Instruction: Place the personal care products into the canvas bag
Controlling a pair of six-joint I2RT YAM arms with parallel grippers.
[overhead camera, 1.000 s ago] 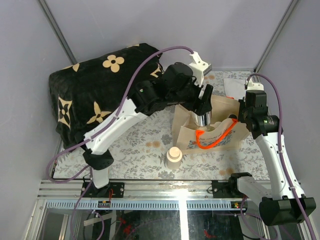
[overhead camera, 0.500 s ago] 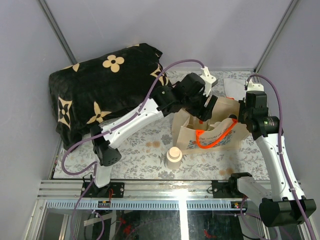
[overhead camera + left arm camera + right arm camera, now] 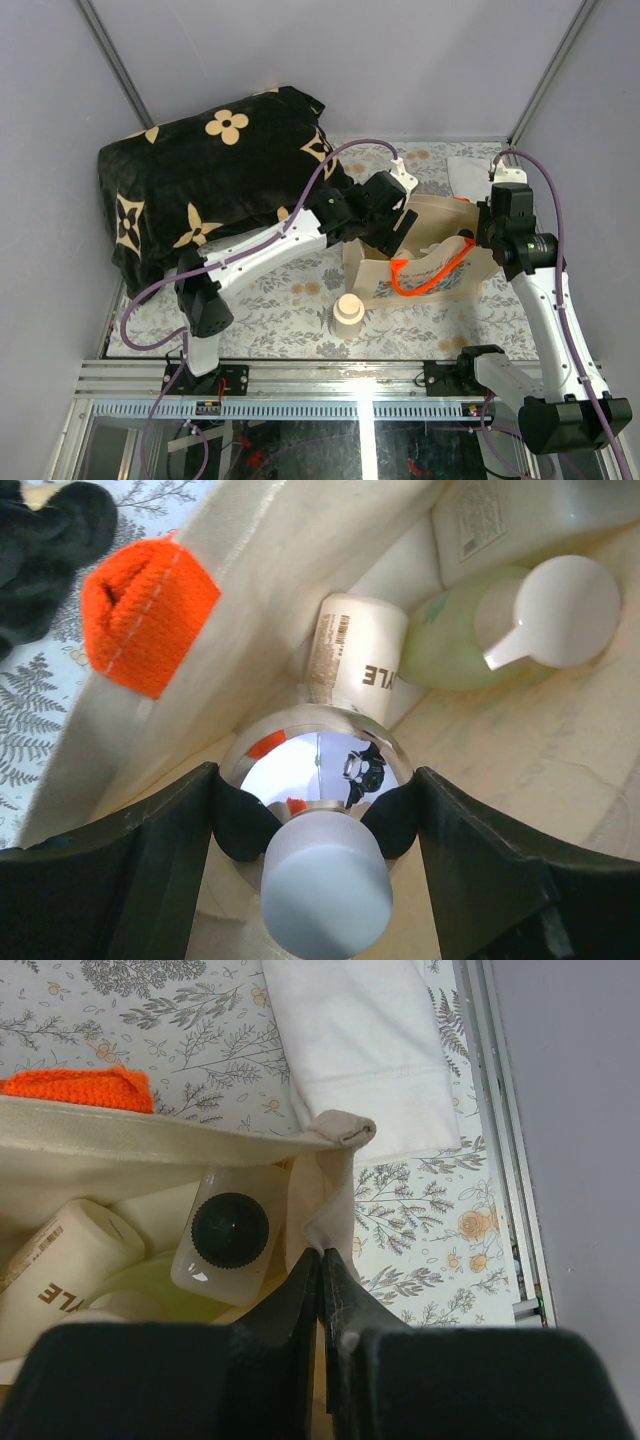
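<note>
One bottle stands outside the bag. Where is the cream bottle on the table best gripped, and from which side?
Grip the cream bottle around its narrower cap, coming straight down from above. It stands upright on the table with the canvas bag close beside it, and the squat body looks wider, so the cap probably fits better.

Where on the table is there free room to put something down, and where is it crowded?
Bare: the floral table in front of the canvas bag, right of the cream bottle; also the strip left of that bottle, toward the black blanket. Crowded: inside the bag, filled by bottles and the left gripper.
</note>
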